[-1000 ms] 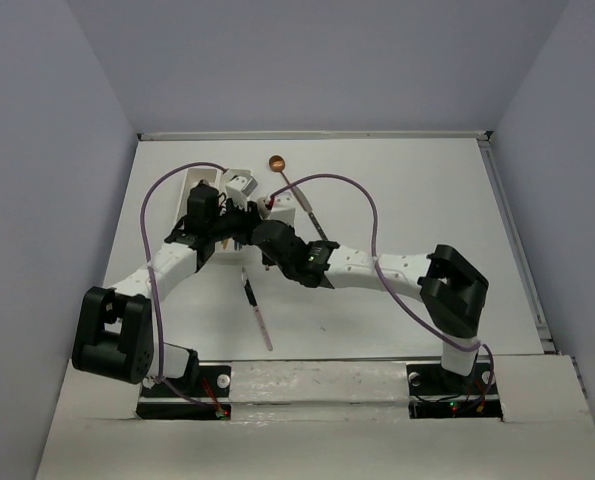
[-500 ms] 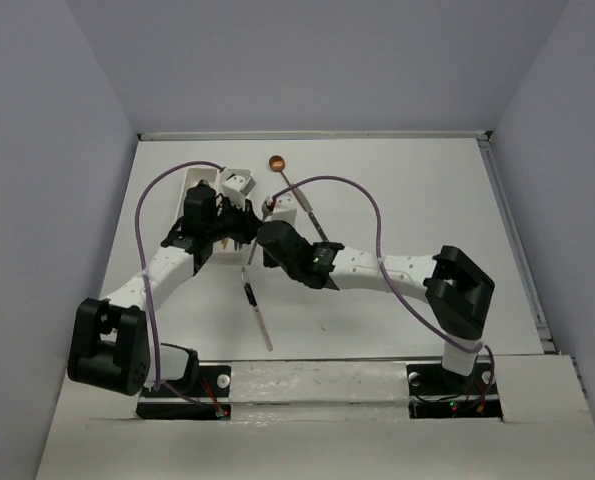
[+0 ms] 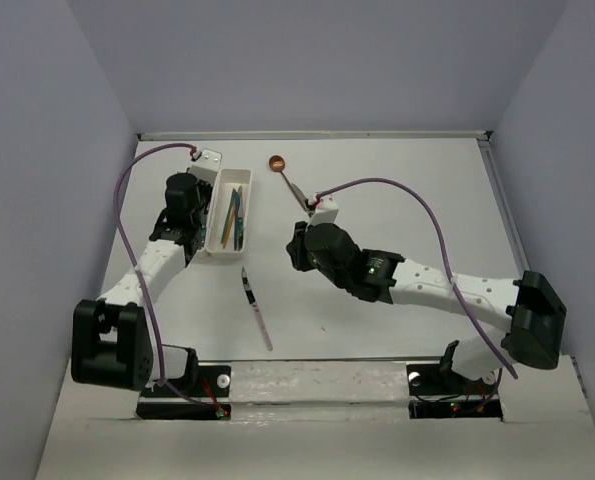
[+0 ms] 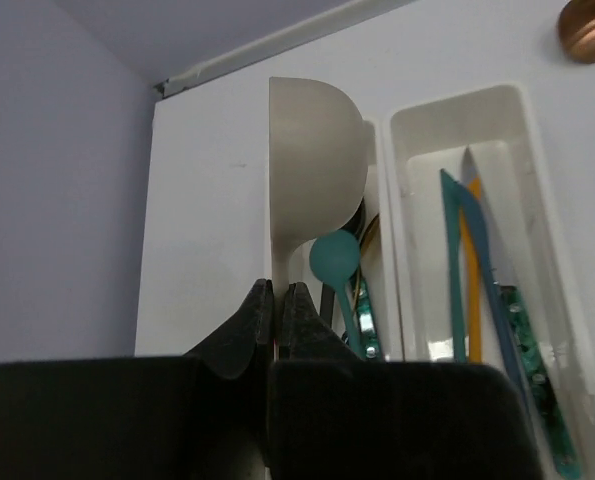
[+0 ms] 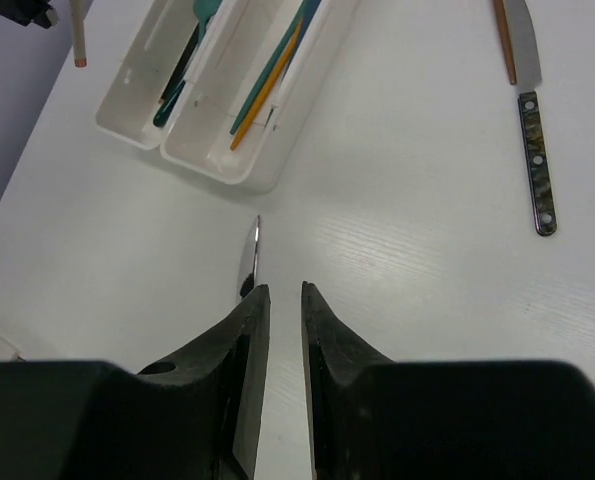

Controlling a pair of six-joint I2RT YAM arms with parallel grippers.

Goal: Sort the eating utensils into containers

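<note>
Eating utensils (image 3: 234, 215) split between two white trays and the worktop (image 3: 427, 150). In the left tray (image 4: 380, 250), a teal spoon (image 4: 334, 257) among darker handles; in the right tray (image 4: 422, 160), a teal knife (image 4: 447, 260), an orange knife (image 4: 470, 290) and a silver-bladed knife (image 4: 522, 340) with a mottled teal handle. Loose on the worktop: a copper spoon (image 3: 277, 162) beyond the trays; a dark mottled-handled knife (image 5: 537, 160) just beside its handle; a pink-handled knife (image 3: 264, 328) well apart on the near side, blade tip toward the trays.

Beige spoon (image 4: 312, 150) pinched by its thin handle in the left gripper (image 4: 277, 295), fingers (image 4: 247, 320) pressed together on it, bowl uppermost, above the left tray as far as the wrist view shows. Right gripper (image 5: 282, 290) empty, fingers only a narrow slit apart, hanging over bare worktop to the right of the pink-handled knife and apparently clear of it.

Probably light and rigid, every piece; smooth, slim and lying flat, so likely slippery and awkward to get under; little fragility to worry about. Best taken across the handle near its middle, fingers straddling the narrow width, not on the tapering blade; likely to swivel if gripped far from the balance point. For the beige spoon, better lowered lengthwise into the tray before any release.
</note>
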